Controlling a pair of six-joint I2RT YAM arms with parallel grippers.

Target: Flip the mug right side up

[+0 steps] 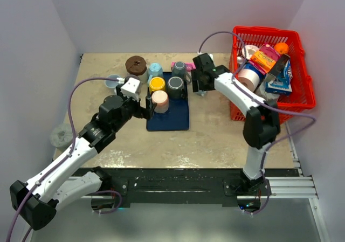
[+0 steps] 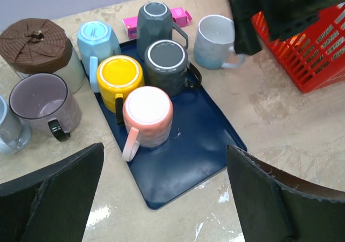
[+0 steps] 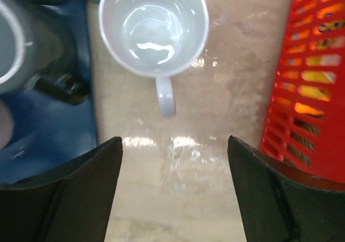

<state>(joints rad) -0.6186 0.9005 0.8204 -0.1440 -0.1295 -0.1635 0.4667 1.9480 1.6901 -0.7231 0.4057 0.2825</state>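
Pale blue-white glazed mug (image 3: pixel 153 26) is seen mouth-up on the beige stone-look table (image 3: pixel 215 199). It stands just off the rt edge of the dark navy rectangular tray (image 2: pixel 199 145), between the tray and the red plastic lattice basket (image 3: pixel 312 91), w/ its handle pointed back toward the right gripper (image 3: pixel 173 156). That gripper is held above the mug, fingers spread wide, nothing between them, no contact w/ the mug. For this mug the flip is judged done; the step in hand looks like release/clear-off.

Left gripper (image 2: pixel 164 150) is likewise spread apart & empty, aimed at the tray from its near side. Closest to it is a pink ceramic mug (image 2: pixel 148 115), base-up on the tray, handle toward the near-left. Behind it, also base-up: a yellow glazed mug (image 2: pixel 121 77) just beside the pink one, and two dark grey mugs (image 2: pixel 167 61). Which mug the task means can't be settled from the views alone.

If the pink mug is meant next, approx. this is called for:
- Left fingers lowered either side of the body, or onto the handle.
- A firm close, since the glaze is prob. slippery.
- A lift clear of the yellow neighbour before any wrist roll.
- A half turn, then a set-down on the base.

Little room is left for a finger on the yellow-mug side, so a handle-side grip is judged safer.
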